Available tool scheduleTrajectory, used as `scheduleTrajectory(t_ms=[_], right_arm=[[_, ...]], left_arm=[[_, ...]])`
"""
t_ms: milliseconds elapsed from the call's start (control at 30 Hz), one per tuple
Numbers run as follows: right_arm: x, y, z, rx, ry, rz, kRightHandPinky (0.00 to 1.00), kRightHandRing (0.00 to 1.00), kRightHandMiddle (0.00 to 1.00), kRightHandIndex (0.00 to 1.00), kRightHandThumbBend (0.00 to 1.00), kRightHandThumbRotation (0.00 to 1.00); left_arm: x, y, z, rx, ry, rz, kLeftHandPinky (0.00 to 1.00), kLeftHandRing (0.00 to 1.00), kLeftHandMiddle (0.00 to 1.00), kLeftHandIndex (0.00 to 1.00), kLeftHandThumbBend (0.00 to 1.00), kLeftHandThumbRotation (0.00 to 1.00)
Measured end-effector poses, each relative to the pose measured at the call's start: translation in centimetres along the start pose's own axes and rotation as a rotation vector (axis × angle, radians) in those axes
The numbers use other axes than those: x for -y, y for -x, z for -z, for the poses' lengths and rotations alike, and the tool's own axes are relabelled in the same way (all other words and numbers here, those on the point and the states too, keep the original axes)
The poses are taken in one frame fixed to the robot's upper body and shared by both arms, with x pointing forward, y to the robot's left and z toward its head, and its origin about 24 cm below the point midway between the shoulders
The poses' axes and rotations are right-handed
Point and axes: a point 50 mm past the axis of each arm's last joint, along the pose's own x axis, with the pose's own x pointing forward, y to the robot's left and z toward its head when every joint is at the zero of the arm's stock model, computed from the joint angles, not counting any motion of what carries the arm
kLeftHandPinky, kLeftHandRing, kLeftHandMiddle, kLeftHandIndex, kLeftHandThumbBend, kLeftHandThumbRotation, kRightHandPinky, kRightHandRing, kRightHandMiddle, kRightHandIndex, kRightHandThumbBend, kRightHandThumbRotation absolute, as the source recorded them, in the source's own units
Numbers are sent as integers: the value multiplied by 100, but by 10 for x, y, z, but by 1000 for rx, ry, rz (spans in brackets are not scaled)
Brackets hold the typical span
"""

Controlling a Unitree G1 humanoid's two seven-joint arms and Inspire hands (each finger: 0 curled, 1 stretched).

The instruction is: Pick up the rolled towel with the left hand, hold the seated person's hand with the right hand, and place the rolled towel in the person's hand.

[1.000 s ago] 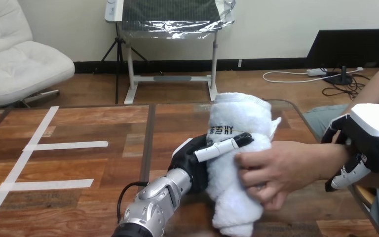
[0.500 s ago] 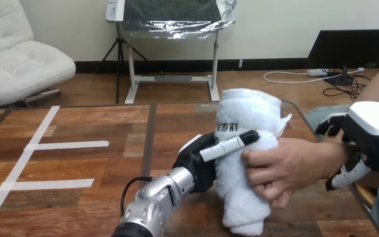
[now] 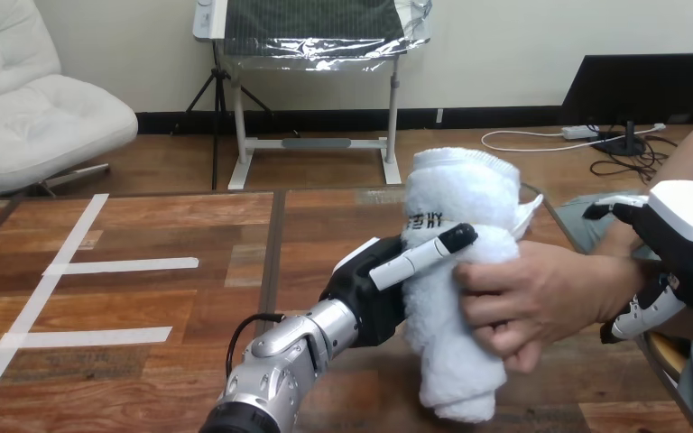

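The rolled towel (image 3: 458, 194) has moved further into the person's hand (image 3: 541, 302), which wraps it. The left hand (image 3: 374, 289) still grips it and the right hand (image 3: 686, 236) opens around the person's wrist (image 3: 615, 275); release remains.

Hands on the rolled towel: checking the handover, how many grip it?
2. The robot's left hand curls round the rolled towel from the left; the person's hand wraps its right side. The right hand opens around the person's wrist instead.
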Motion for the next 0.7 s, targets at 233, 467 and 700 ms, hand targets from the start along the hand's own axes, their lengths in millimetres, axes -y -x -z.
scheduleTrajectory(t_ms=[233, 467, 700], right_arm=[[0, 0, 0, -6, 3, 0, 88, 99, 99, 91, 94, 0], [1, 1, -1, -5, 9, 4, 88, 99, 99, 92, 94, 0], [4, 3, -6, 13, 11, 19, 88, 99, 99, 92, 94, 0]], left_arm=[[0, 1, -3, 5, -15, 31, 87, 94, 98, 99, 95, 41], [-1, 2, -8, 28, -62, 47, 93, 99, 100, 100, 98, 46], [0, 3, -17, 78, -87, 53, 94, 97, 99, 100, 97, 45]])
